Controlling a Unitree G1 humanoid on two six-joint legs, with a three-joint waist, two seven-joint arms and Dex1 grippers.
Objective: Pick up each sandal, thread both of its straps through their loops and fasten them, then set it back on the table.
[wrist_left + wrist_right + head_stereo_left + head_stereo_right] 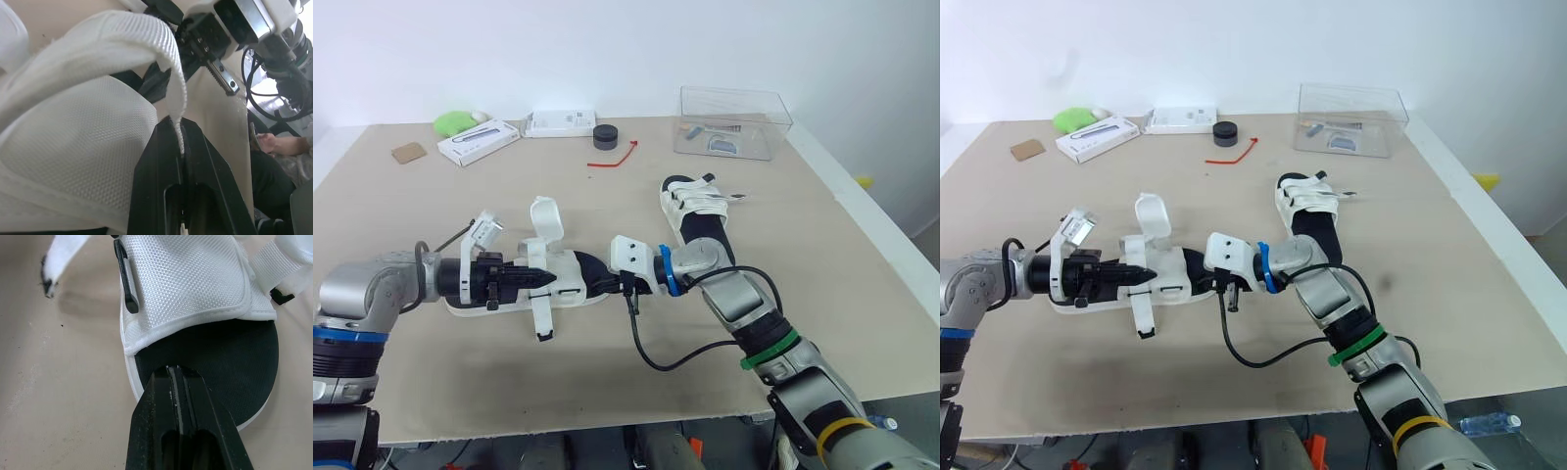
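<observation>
Noted near sandal (570,277) lying flat on worktop (431,372), left of frame centre, with one flap (546,220) upright and a loose strap end (539,315) trailing toward the lower edge. Recorded left claw (180,134) clamped tight on its white webbing strap (168,58). Recorded right claw (180,374) with fingers pressed together, tips at the black footbed (230,362); cannot tell whether touching. Saw second sandal (697,211) right of centre, farther back. Logged red cord (615,157), black puck (605,136) and clear box (732,122) near the upper edge.
</observation>
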